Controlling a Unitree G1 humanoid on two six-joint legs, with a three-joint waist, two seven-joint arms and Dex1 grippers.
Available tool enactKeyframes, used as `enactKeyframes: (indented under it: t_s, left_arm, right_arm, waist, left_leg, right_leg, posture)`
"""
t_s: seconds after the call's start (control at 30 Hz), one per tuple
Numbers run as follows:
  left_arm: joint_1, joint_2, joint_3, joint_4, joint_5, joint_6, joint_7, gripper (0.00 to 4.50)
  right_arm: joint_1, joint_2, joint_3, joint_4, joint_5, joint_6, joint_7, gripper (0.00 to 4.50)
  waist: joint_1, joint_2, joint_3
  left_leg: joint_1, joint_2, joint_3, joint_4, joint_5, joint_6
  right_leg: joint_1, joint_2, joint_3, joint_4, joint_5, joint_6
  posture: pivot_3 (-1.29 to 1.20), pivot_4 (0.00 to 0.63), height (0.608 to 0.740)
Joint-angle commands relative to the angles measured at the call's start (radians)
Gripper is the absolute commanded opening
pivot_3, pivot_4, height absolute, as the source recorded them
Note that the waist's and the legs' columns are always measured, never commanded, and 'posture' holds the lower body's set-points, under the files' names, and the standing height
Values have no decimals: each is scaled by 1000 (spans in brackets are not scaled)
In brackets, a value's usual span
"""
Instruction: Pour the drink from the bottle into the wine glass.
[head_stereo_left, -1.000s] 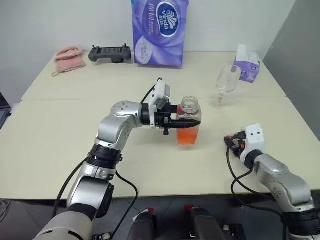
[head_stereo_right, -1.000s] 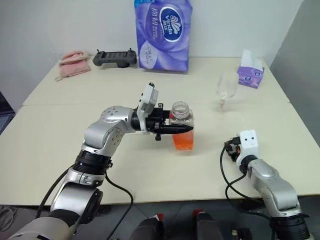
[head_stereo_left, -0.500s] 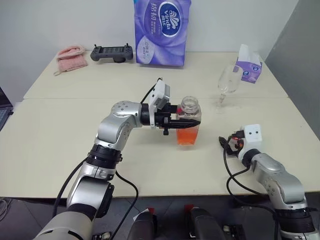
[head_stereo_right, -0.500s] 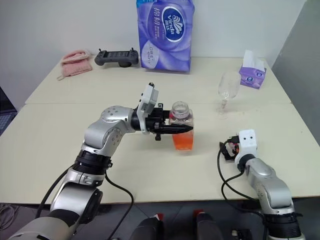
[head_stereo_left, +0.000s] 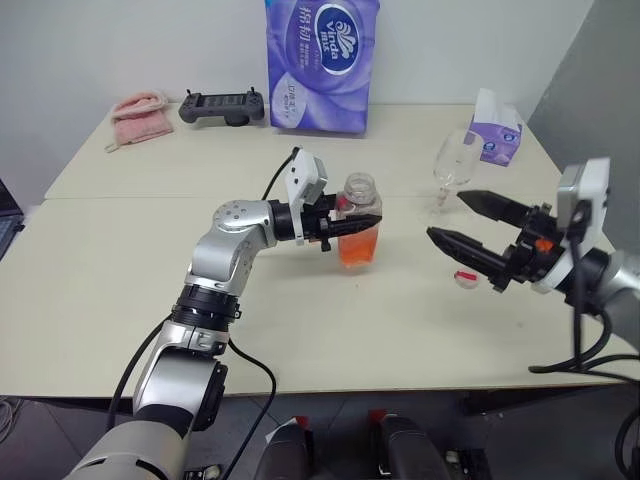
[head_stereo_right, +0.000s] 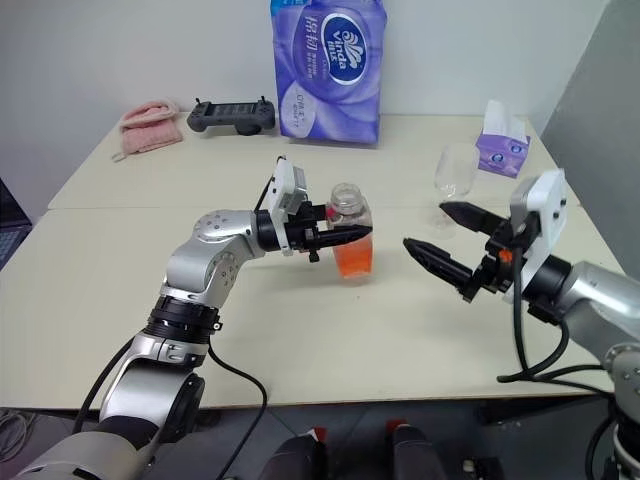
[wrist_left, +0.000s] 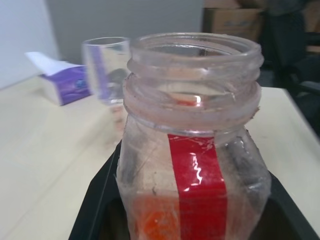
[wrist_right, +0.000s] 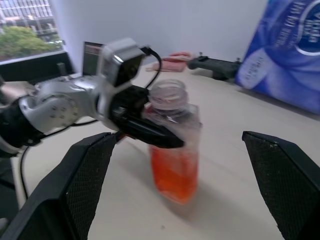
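L gripper (head_stereo_left: 365, 222) fingers hide bottle (head_stereo_left: 358, 222) midsection; cap off.

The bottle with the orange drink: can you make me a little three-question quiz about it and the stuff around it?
1. True or false: the bottle has its cap on.
2. Which tool holds the bottle: A left tool, B right tool?
3. Fill in: the small pink-and-white cap lies on the ____.

Key: 1 false, the mouth is open. 2 A; the right tool is open and empty. 3 table, near the wine glass.
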Motion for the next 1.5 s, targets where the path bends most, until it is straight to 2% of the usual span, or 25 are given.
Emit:
enactKeyframes:
  t_s: [0.03,0.13,0.33,0.5,0.8,1.17,1.43,1.5]
  left_arm:
    - [-81,13,67,78,92,-109,193,1761]
    - [-111,11,103,149,151,-158,361,1761]
    - [-82,-6,166,201,225,-194,626,1761]
    - [-61,-13,215,245,229,-192,753,1761]
    - [-49,-12,308,341,158,-216,759,1761]
    - [-55,0,314,418,163,-255,752,1761]
    - [-39,-2,310,402,165,-248,755,4309]
    - [-32,-2,310,393,168,-245,760,4453]
  right_arm:
    - [-146,-8,45,26,91,25,-51,4460]
    - [-196,7,84,43,82,22,-67,4460]
    - [-197,34,144,55,13,-7,-47,4460]
    - [-202,47,154,61,0,-15,-41,4460]
    - [-214,59,159,61,-5,-10,-49,4460]
    - [-221,68,164,58,-12,-4,-65,4460]
    - [-217,72,165,57,-20,-2,-67,4500]
    - [-220,73,167,60,-25,-4,-66,4500]
  waist:
    - [1,0,0]
    - [2,0,0]
    - [9,0,0]
    - [13,0,0]
    - [19,0,0]
    - [20,0,0]
    - [20,0,0]
    - [20,0,0]
  left_leg:
    - [0,0,0,0,0,0]
    - [-1,0,-1,0,0,0]
    - [-2,-2,0,0,0,0]
    - [-2,-2,0,0,0,0]
    - [-2,-2,0,1,0,0]
    - [-1,-2,0,1,0,0]
    - [-2,-2,0,1,0,0]
    - [-2,-2,0,1,0,0]
  right_leg:
    - [0,0,0,0,0,0]
    - [0,-1,-1,-1,0,0]
    - [-1,-9,-1,-1,0,1]
    - [-1,-9,-2,0,0,1]
    - [-1,-9,-2,0,1,1]
    - [-1,-9,-2,0,1,1]
    - [-1,-9,-2,0,1,1]
    - [-1,-9,-2,0,1,1]
  posture:
    - [0,150,740]
    - [0,150,740]
    - [0,150,740]
    - [0,150,740]
    - [0,150,740]
    - [0,150,740]
    - [0,150,740]
    - [0,150,740]
